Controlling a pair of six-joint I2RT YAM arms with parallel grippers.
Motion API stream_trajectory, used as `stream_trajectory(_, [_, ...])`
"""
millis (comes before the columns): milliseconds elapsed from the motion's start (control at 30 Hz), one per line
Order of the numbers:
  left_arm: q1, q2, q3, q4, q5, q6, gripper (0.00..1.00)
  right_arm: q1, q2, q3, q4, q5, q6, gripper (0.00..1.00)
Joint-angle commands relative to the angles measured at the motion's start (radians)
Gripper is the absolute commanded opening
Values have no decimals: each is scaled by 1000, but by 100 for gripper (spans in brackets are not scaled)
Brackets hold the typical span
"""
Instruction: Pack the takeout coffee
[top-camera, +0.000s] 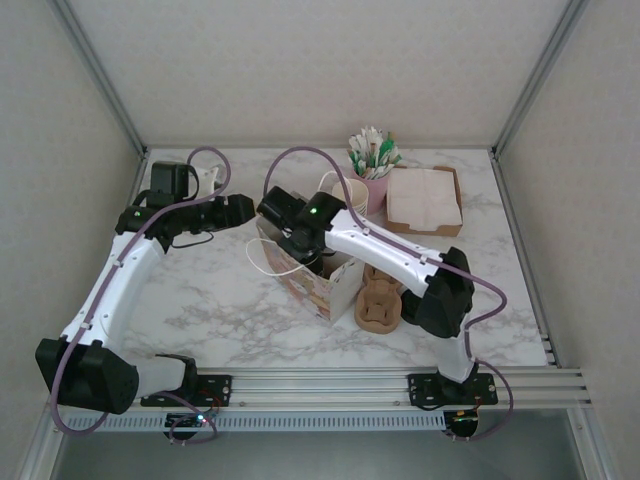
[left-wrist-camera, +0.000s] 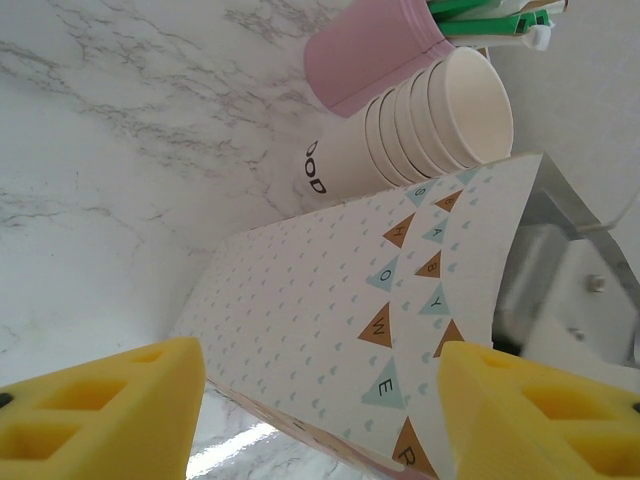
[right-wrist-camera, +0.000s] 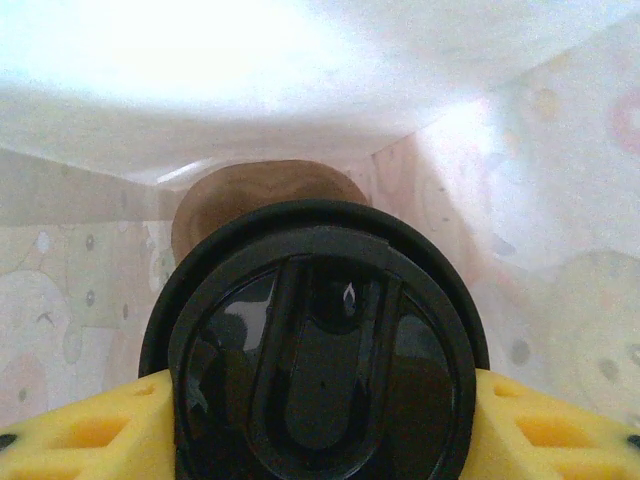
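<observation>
The takeout coffee shows as a cup seen from above under a black sip lid that hides its body. My right gripper is shut on it, a yellow pad pressed to each side, and both are down inside the white patterned paper bag. From above, the right gripper reaches into the bag's mouth. My left gripper hovers just left of the bag. It stands open, and the pennant-printed bag side lies beyond its fingers, untouched.
A brown pulp cup carrier lies right of the bag. Behind it stand a stack of white paper cups, a pink cup of sticks and a napkin box.
</observation>
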Motion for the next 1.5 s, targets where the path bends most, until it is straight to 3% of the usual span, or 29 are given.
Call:
stream_trajectory(0, [-8, -7, -11, 7, 1, 19, 63, 3, -44, -41, 58, 40, -10, 56])
stream_trajectory(500, [-15, -5, -11, 4, -7, 20, 63, -6, 28, -186, 57, -36, 27, 56])
stream_trajectory(833, [-14, -4, -9, 2, -11, 19, 63, 2, -22, -154, 4, -16, 57, 56])
stream_trajectory(1000, [-15, -1, -9, 0, -14, 19, 63, 2, -89, -109, 50, -14, 56, 56])
stream_trajectory(1200, [-16, -2, -9, -2, -16, 20, 63, 2, -159, -191, 192, -1, 40, 55])
stream_trajectory(1467, [-17, -1, -9, 0, -16, 19, 63, -5, -110, -229, 229, -14, 34, 55])
